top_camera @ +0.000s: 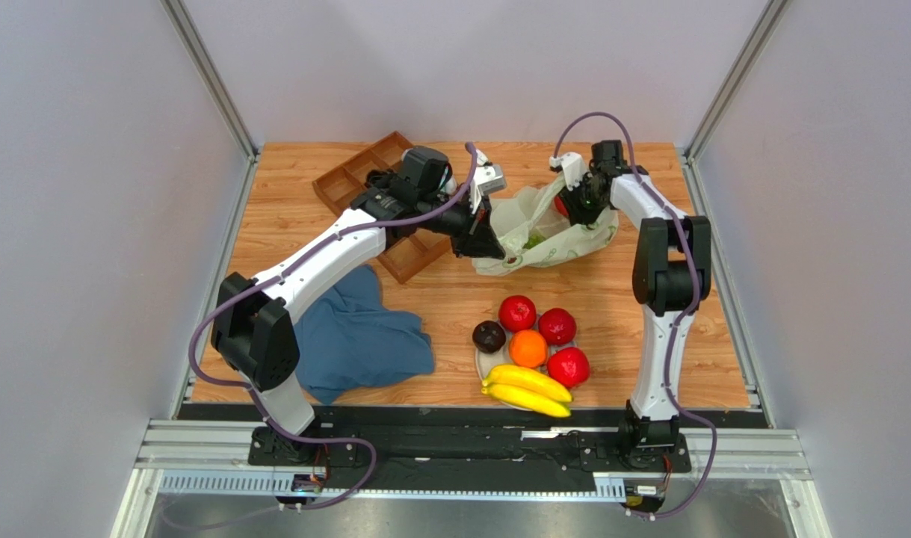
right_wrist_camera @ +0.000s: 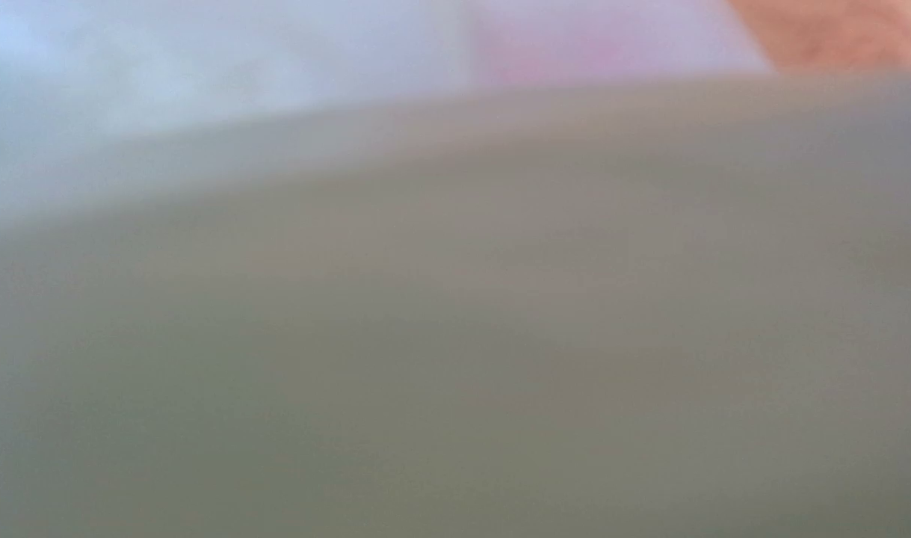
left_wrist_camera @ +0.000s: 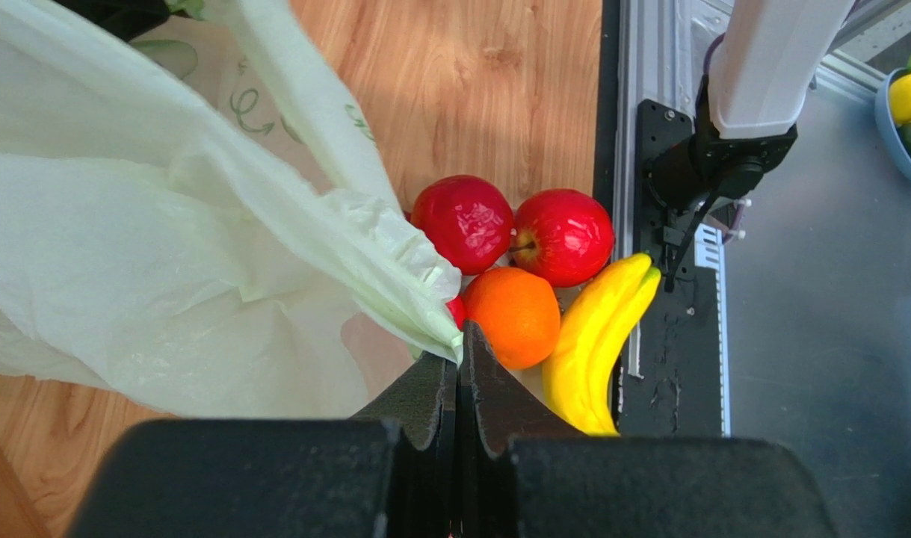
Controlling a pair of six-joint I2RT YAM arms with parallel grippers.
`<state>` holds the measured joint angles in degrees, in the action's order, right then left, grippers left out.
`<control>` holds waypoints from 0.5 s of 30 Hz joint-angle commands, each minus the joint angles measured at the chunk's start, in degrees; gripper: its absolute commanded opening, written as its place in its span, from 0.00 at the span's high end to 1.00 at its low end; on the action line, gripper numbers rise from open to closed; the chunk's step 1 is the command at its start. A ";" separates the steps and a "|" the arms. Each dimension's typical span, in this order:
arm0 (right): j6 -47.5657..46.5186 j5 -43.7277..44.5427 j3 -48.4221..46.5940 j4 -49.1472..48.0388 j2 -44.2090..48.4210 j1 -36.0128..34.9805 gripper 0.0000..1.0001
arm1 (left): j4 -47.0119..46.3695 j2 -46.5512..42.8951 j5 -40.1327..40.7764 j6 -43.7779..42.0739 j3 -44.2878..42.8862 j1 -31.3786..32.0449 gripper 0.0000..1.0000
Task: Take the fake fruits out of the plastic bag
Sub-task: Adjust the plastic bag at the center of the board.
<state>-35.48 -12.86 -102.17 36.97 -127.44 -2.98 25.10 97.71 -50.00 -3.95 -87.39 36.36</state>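
The left gripper [left_wrist_camera: 460, 356] is clamped shut on a fold of the plastic bag [left_wrist_camera: 145, 258], with the film bunched between its pads at the bag's near rim. The right gripper [top_camera: 580, 200] reaches into the bag's mouth from the other side. I cannot tell whether it is open or closed.

The bag lies crumpled at the far right of the table [top_camera: 460, 294]. It is thin, limp and slippery and holds no shape, so the place to take it is a rim or a handle, pinched and lifted to spread the mouth. The fake fruits [top_camera: 529, 350] are light, hard and glossy. They are apt to roll or squirt from a shallow grip, so each is best taken across its middle.

The left wrist view shows the pinch closely, and beyond it two red apples [left_wrist_camera: 463, 222], an orange [left_wrist_camera: 517, 316] and a banana [left_wrist_camera: 600, 342]. The right wrist view is only a grey-white blur, probably film against the lens. Only the top view shows both arms, the cluster of fruits lying near the front, and a green patch [top_camera: 533, 239] inside the bag.
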 commanded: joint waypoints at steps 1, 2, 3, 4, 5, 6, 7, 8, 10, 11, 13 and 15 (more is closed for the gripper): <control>1.74 -13.19 5.92 4.76 18.39 1.14 0.67 | -1.54 0.37 -1.77 0.34 -3.31 0.47 1.00; 1.39 -15.68 8.71 6.69 21.24 1.14 0.67 | -1.98 0.46 -1.42 0.17 -3.31 0.47 1.00; 0.43 -17.96 10.13 11.32 23.88 1.05 0.68 | -1.99 0.90 -0.46 -0.36 -3.48 0.47 1.00; 0.07 -22.08 11.71 13.20 29.64 1.14 0.68 | -1.99 0.99 0.07 -0.62 -3.48 0.47 1.00; -0.54 -23.68 13.99 14.69 32.31 1.14 0.68 | -2.07 1.08 0.51 -0.97 -3.48 0.47 1.00; -1.68 -25.27 18.19 17.49 35.12 1.05 0.68 | -2.16 0.99 0.69 -1.15 -3.40 0.47 1.00; -1.87 -27.02 21.02 18.13 37.59 1.05 0.68 | -2.16 0.90 0.78 -1.24 -3.22 0.47 1.00; -2.04 -27.39 23.48 18.57 41.96 1.05 0.67 | -2.34 0.81 0.87 -1.15 -3.05 0.47 1.00; -1.09 -25.90 30.52 18.40 45.24 0.96 0.75 | -2.69 0.11 0.87 -0.72 -2.17 0.47 1.00; -0.38 -25.11 32.45 17.88 47.35 0.96 0.74 | -2.95 -0.24 0.69 -0.02 -1.73 0.55 1.00; 2.15 -23.62 36.16 16.47 48.07 0.96 0.63 | -3.48 -1.55 -0.01 0.86 -0.32 0.56 1.00; 5.15 -22.83 36.95 12.80 47.11 1.05 0.22 | -3.40 -3.04 -0.80 1.57 0.55 0.56 1.00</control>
<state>-35.44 -36.25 -68.95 52.49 -76.42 -2.20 23.88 98.45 -49.01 -3.68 -88.31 36.51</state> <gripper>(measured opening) 0.461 0.010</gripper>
